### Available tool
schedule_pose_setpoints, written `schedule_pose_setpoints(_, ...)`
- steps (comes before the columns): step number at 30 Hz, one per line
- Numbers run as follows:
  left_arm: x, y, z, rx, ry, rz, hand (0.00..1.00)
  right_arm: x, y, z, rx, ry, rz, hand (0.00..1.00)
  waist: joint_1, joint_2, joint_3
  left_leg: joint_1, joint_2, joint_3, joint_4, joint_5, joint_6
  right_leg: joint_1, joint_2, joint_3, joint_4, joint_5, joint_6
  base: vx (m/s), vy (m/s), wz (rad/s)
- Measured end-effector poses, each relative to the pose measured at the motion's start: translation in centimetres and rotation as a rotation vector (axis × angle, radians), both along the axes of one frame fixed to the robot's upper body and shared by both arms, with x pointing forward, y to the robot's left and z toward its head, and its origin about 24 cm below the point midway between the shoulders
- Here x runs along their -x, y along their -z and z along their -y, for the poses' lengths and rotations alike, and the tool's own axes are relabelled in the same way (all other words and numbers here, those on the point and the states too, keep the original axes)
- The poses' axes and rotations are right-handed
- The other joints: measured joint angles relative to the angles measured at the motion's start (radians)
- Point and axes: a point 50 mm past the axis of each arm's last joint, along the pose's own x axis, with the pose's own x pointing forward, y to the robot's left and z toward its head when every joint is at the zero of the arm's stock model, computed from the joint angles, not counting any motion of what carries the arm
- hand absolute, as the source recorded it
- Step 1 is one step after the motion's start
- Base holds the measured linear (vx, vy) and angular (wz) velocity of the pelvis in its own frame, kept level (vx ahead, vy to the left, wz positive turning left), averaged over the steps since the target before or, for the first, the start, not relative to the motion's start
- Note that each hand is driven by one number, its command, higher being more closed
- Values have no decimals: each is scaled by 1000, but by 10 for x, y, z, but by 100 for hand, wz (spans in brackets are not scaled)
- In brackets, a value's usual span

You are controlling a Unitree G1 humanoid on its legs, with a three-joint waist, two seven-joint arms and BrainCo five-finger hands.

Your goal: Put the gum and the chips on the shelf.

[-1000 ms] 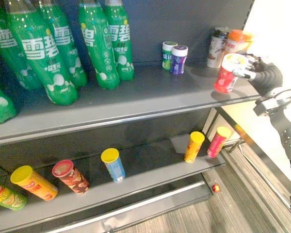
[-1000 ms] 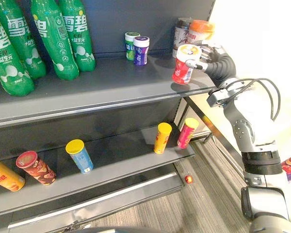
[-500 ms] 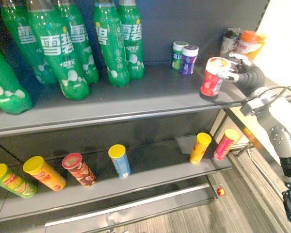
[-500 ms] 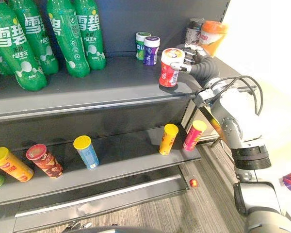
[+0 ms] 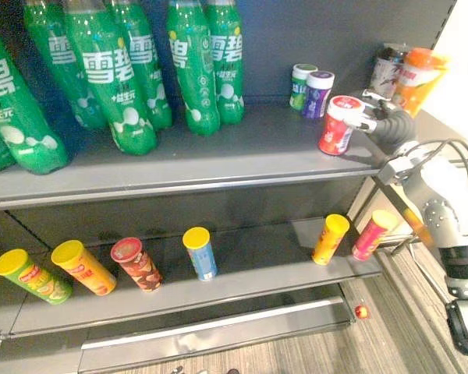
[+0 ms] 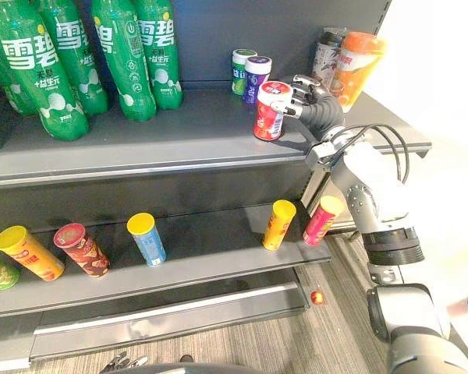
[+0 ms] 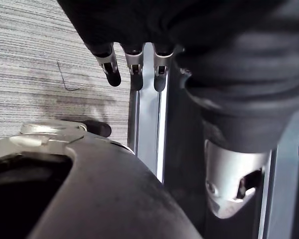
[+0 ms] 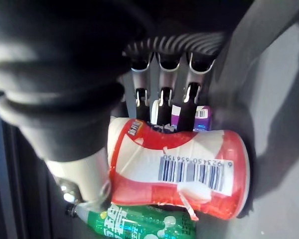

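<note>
shop: shelf (image 5: 218, 167) of soda bottles (image 5: 113, 74), snacks

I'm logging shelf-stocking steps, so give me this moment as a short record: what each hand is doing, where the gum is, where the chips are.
right hand: curled round red gum bottle
red gum bottle: upright, at right end of upper shelf; contact unclear
left hand: fingers straight, holding nothing, above floor
other gum: green and purple bottles upright at shelf back
chips: six chip cans on lower shelf
</note>
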Motion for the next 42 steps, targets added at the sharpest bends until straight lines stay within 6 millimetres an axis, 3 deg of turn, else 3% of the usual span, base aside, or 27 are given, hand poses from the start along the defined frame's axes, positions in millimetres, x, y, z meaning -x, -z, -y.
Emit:
schedule_pose_setpoints(8,1,1,2,2,-4,-6,0,-5,-2,4,-10,28,-4,100,2,10,7,0,1,0,0,0,-2,0,1,0,1,0,0,0,0,0)
schedule_pose_setpoints(9,0,1,2,2,-4,-6,0,-5,-2,4,-10,28,-3,0,2,10,7,0,1,0,0,0,-1,0,1,0,0,0,0,0,0,0)
schedule_pose_setpoints(30,0,1,2,4,1,-11,0,-9,-4,7,-19,45,1,0,6,12,20,-1,1,0,0,0,-2,3,1,0,-6,0,0,0,0,0)
schedule_pose_setpoints(35,0,1,2,4,1,-10,0,-9,-11,5,-24,41,41,0,6,11,21,-1,2,0,0,-1,-2,3,1,0,-7,0,0,0,0,0)
schedule_pose_setpoints(42,0,1,2,3,0,-9,0,-2,-42,-2,-51,41,191,0,8,11,22,0,2,1,0,-7,-11,3,2,0,-8,0,0,0,0,0)
